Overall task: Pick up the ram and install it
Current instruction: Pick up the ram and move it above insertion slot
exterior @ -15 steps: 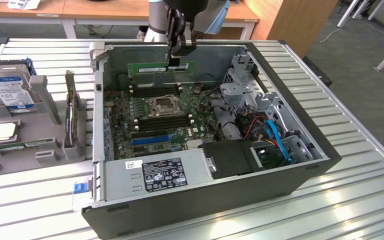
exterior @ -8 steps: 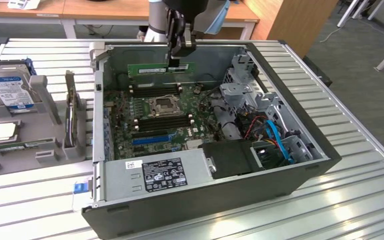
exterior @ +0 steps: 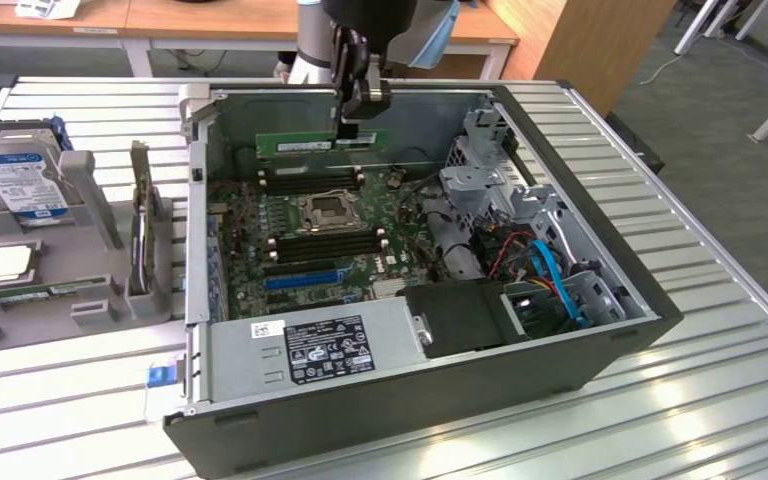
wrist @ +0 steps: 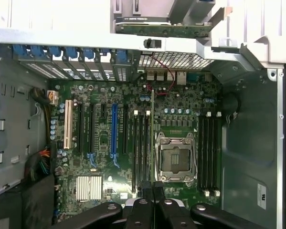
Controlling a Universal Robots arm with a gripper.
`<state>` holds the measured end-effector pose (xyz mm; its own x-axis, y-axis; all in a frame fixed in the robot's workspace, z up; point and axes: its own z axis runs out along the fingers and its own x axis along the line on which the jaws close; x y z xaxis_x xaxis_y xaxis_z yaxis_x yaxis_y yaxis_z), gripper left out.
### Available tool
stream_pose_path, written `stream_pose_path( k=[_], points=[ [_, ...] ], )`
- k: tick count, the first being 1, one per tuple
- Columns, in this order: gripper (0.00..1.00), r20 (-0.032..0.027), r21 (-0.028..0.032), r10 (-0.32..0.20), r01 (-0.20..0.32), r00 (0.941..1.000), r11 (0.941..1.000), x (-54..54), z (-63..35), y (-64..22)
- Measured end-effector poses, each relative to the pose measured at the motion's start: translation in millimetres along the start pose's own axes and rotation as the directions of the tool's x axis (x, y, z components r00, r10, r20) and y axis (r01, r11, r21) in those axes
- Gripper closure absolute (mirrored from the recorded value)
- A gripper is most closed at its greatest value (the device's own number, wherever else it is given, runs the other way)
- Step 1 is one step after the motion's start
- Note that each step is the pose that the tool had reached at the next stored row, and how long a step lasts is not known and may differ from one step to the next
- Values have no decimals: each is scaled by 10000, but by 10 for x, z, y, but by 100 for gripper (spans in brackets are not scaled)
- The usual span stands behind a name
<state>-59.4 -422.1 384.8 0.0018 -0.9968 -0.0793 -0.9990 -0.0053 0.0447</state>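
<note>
Green ram stick [exterior: 304,145] is gripped by the narrowly closed gripper [exterior: 353,133], hanging above the memory slots [exterior: 311,182] inside the open computer case [exterior: 491,400]. If it is lowered tilted or off-line, the slot could be missed, or the CPU socket [exterior: 327,212] struck and its pins damaged.

Printed text and markings on the power supply and hard drive labels

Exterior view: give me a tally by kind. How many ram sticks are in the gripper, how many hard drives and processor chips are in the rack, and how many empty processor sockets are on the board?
ram: 1, gripped by the shut gripper
hard drive: 1
processor chip: 1
empty processor socket: 1
Total: 4
</note>
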Motion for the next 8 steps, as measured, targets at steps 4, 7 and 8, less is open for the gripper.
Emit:
stream_pose_path(
  k=[4,7,8],
  points=[
    [89,-1,-1,0,0,10000,10000,2,26,-1],
    [89,0,0,0,0,10000,10000,4,45,-2],
    [89,-1,0,0,0,10000,10000,4,51,-2]
  ],
)
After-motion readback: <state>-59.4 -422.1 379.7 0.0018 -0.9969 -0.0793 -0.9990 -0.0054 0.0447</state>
